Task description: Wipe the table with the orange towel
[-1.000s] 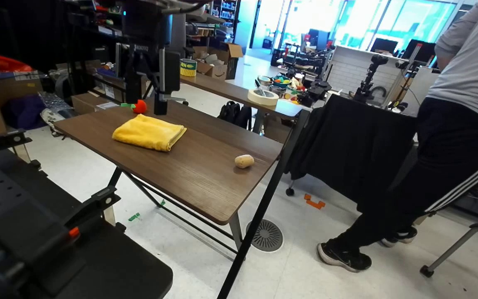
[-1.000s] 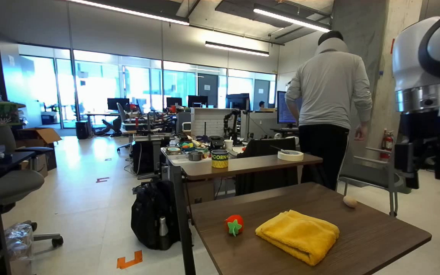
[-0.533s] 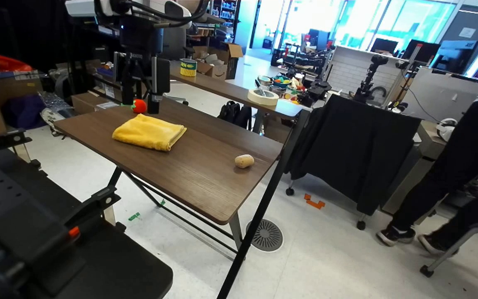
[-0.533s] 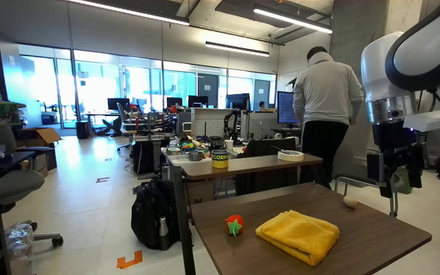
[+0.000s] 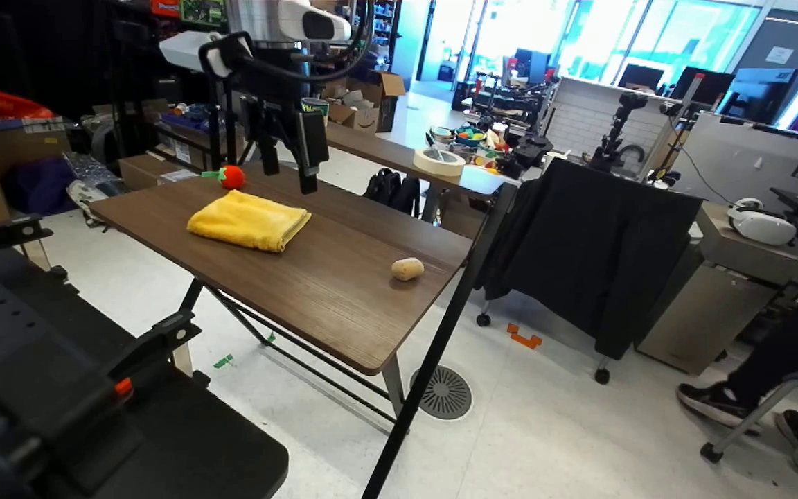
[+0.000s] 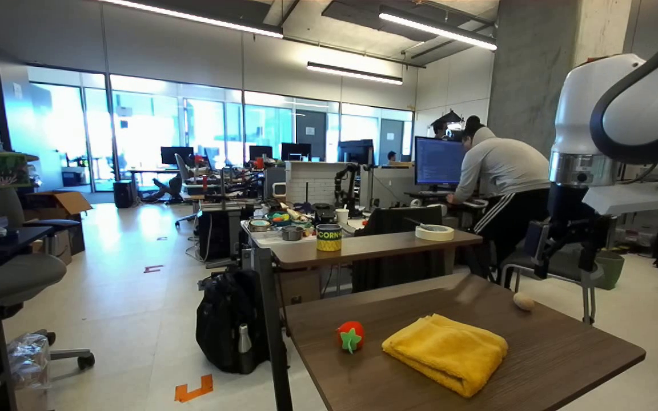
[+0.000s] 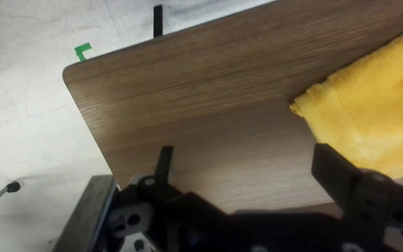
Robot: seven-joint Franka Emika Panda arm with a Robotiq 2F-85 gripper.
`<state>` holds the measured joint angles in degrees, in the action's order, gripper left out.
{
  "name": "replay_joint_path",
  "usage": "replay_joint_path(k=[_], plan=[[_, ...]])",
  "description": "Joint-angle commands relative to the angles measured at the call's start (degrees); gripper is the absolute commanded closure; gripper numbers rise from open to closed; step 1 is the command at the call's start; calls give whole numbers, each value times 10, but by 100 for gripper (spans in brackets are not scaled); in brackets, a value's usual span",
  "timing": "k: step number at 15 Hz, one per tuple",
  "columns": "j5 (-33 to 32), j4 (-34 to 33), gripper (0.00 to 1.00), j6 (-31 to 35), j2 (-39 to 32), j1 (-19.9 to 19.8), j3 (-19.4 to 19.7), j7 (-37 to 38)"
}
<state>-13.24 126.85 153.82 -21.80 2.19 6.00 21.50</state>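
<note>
- Gripper (image 7: 244, 154): I'm hovering it above table height, fingers spread, gripping nothing, not touching the towel (image 6: 446, 354).
- Towel: lying folded on the table (image 5: 343, 298), near the red toy (image 6: 350, 335), farther from the tan lump (image 5: 407, 269); sitting right of the finger gap in the wrist view.
- Risk: dropping straight from here, I'm probably jabbing tabletop, towel being off-centre.
- Risk: pinching too shallow, I'm likely lifting just the top layer, folds slipping loose.
- Risk: wiping wide, I'm maybe knocking the red toy or tan lump off, both sharing the surface.
</note>
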Motion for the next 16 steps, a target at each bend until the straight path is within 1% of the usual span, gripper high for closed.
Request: replay_joint_path(k=[1, 3, 6, 9, 12, 13, 14, 16], plan=[[42, -83, 0, 4, -76, 12, -10, -13], [71, -145, 0, -28, -124, 22, -26, -10], [101, -240, 0, -94, -192, 44, -44, -9], [105, -331, 0, -147, -265, 73, -40, 5], [111, -403, 0, -173, -329, 81, -43, 6], [121, -420, 0, -181, -342, 75, -54, -4], [107, -360, 0, -148, -305, 85, -39, 3], [114, -391, 0, -155, -333, 85, -41, 2]])
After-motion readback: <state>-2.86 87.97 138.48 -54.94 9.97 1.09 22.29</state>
